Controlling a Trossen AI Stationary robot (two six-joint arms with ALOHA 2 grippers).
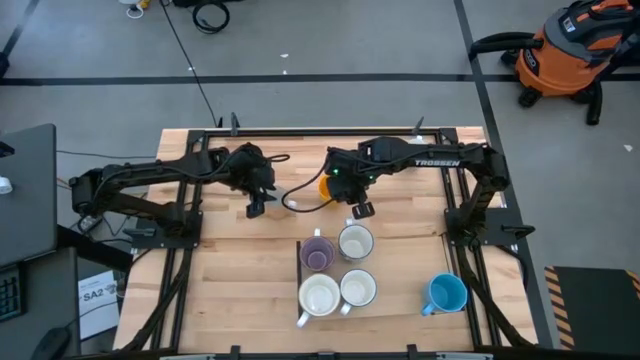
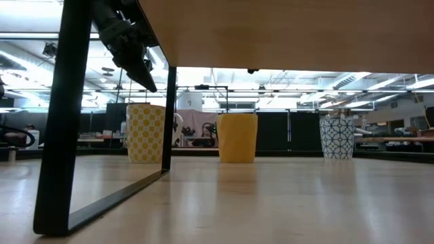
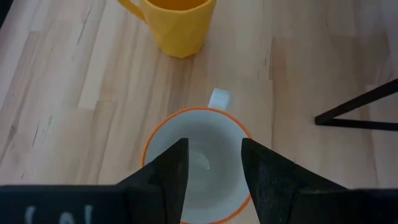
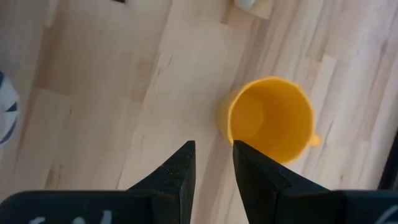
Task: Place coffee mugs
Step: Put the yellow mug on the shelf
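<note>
Dark left fingers (image 3: 211, 180) are hanging narrowly parted over an empty orange-rimmed mug (image 3: 198, 163), holding nothing. Right fingers (image 4: 211, 177) are hovering narrowly apart and empty beside a yellow mug (image 4: 271, 119), also empty. Five more mugs are sitting on the tabletop (image 1: 230, 300): purple (image 1: 318, 253), three white (image 1: 356, 241) (image 1: 319, 296) (image 1: 358, 288) and blue (image 1: 446, 294), all empty. From above, the arms are hiding part of the orange-rimmed mug and most of the yellow one. Three patterned or yellow mugs are showing in the low view.

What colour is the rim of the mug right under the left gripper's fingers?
Orange: the white mug has a thin orange rim, clearest in the left wrist view.
</note>
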